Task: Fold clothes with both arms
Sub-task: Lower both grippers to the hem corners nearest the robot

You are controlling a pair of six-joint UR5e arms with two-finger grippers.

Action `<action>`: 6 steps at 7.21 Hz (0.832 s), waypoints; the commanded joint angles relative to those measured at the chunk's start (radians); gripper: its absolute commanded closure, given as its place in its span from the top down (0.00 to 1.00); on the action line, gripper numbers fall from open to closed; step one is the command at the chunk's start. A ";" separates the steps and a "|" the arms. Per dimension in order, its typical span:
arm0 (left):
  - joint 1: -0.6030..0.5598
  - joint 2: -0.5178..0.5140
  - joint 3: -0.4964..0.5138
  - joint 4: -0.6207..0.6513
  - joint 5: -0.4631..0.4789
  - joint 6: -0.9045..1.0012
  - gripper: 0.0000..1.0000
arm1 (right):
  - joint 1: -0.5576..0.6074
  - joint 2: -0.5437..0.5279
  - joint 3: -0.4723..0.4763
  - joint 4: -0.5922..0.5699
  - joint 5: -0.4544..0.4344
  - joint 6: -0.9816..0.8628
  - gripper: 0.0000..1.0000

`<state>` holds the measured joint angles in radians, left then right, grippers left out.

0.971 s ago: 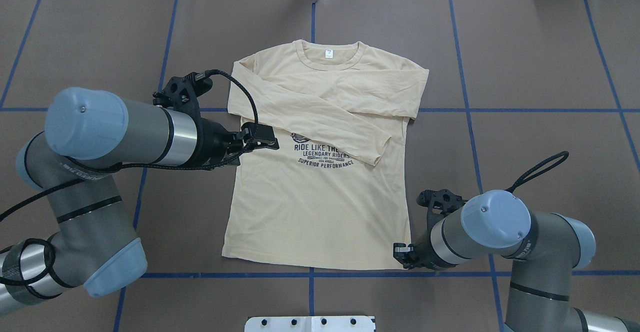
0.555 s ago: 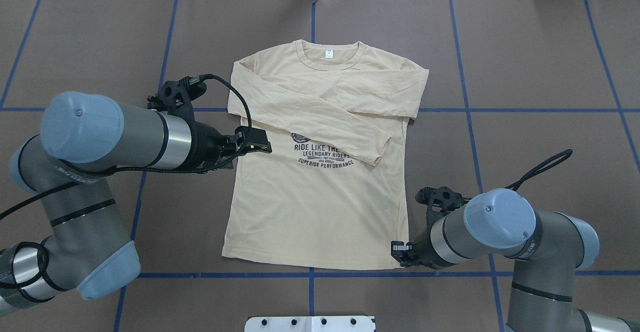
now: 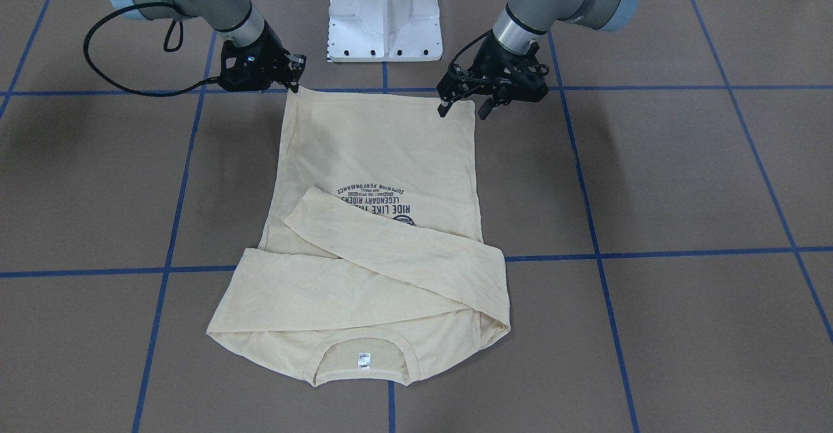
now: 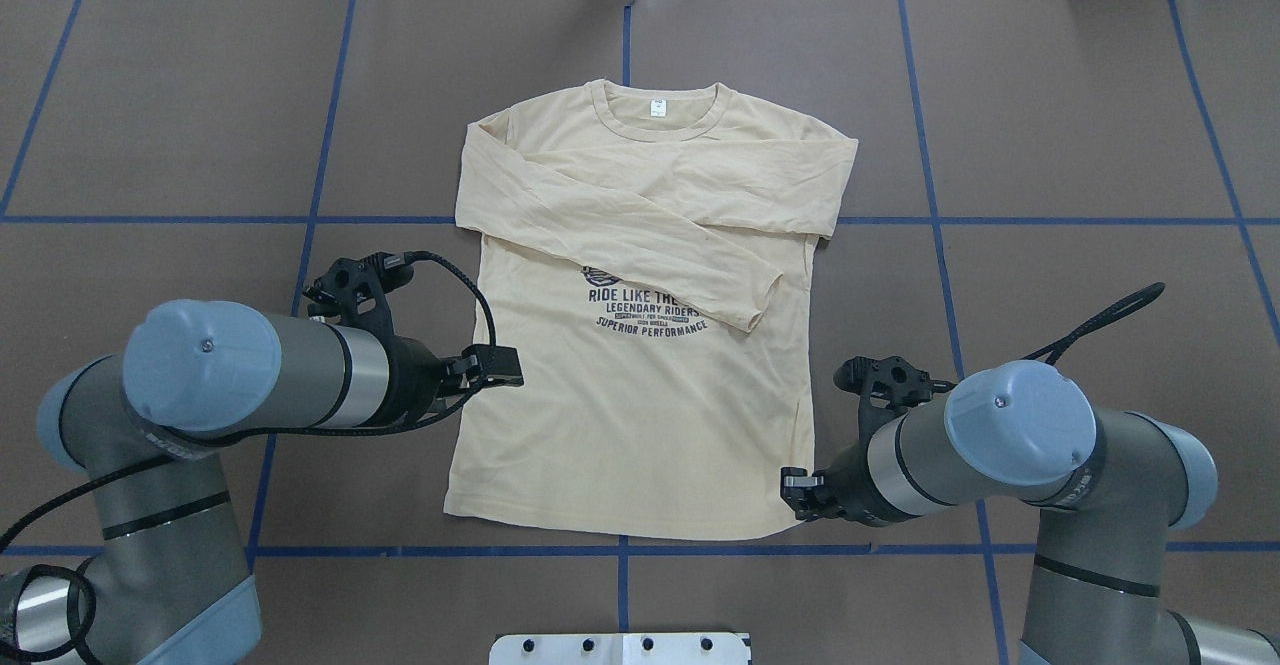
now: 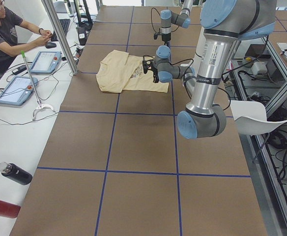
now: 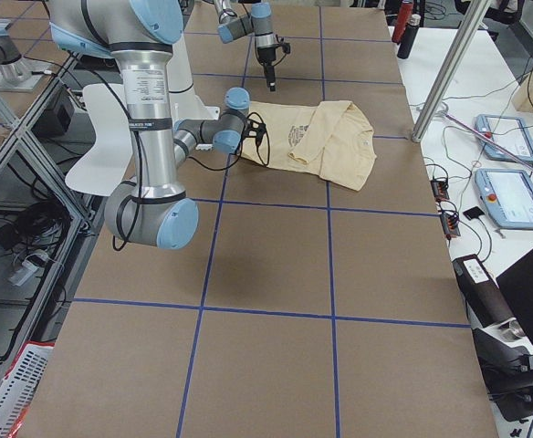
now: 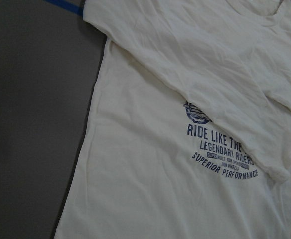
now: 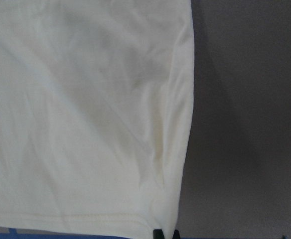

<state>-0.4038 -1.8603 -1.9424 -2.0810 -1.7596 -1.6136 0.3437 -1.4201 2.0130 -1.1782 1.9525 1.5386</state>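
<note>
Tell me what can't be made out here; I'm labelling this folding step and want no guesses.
Navy print on the pale cream-yellow long-sleeved shirt: its upper part is covered by the folded sleeve, overhead and left wrist views.
Small white neck tag: lettering too small, overhead and front views.
Right pincer: own wrist hides it overhead; whether it grips the hem is unclear.

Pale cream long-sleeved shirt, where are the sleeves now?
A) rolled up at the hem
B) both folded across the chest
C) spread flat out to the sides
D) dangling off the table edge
B: both sleeves of the pale cream long-sleeved shirt lie crossed over its chest, and the top one partly covers the navy print.
</note>
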 commanded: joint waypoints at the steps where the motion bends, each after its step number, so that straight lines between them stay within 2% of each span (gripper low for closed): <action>1: 0.068 0.024 0.002 0.001 0.029 -0.052 0.99 | 0.012 0.001 0.006 0.000 -0.001 0.000 0.00; 4: 0.106 0.067 0.005 0.012 0.035 -0.054 0.99 | 0.015 0.004 0.006 0.002 -0.001 0.000 0.00; 6: 0.122 0.063 0.005 0.077 0.035 -0.054 0.96 | 0.017 0.009 0.004 0.002 -0.001 0.000 0.00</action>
<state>-0.2906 -1.7962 -1.9378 -2.0368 -1.7244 -1.6673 0.3605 -1.4143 2.0185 -1.1768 1.9512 1.5386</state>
